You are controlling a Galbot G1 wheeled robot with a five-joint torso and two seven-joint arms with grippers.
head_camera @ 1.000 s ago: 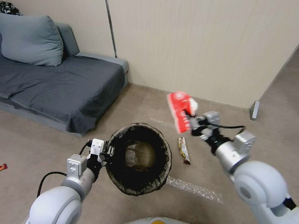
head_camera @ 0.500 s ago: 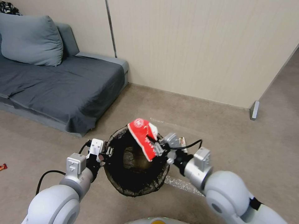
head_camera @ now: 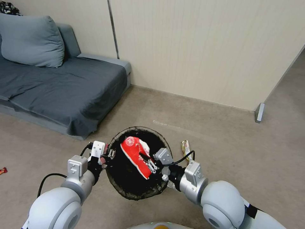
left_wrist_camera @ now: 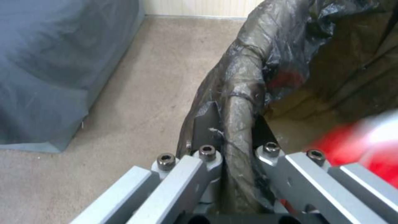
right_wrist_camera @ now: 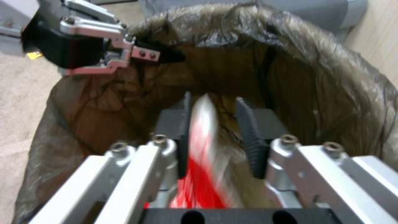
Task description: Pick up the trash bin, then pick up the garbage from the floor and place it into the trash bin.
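Holding the bin: the left gripper is pinched shut on the rim of the trash bin, with the dark bag squeezed between its fingers. The bin is up off the floor, in front of the robot.
Bin mouth: it is wide open and tips up toward the robot.
Right gripper: the right gripper is right over the bin mouth and points nearly level across it.
Red packet: the red packet sits between the right gripper's fingers. The fingers are spread apart. The packet touches one pad, and there is a gap beside the other, so I think it is loose.
Which way it lies: the packet's long side slants across the bin mouth, from the gripper toward the far rim. The dark bottom of the bin is right under it.
Nearer arm: the right one is the arm with the packet.
More trash: a yellow wrapper lies on the floor just beside the bin, on the robot's right.
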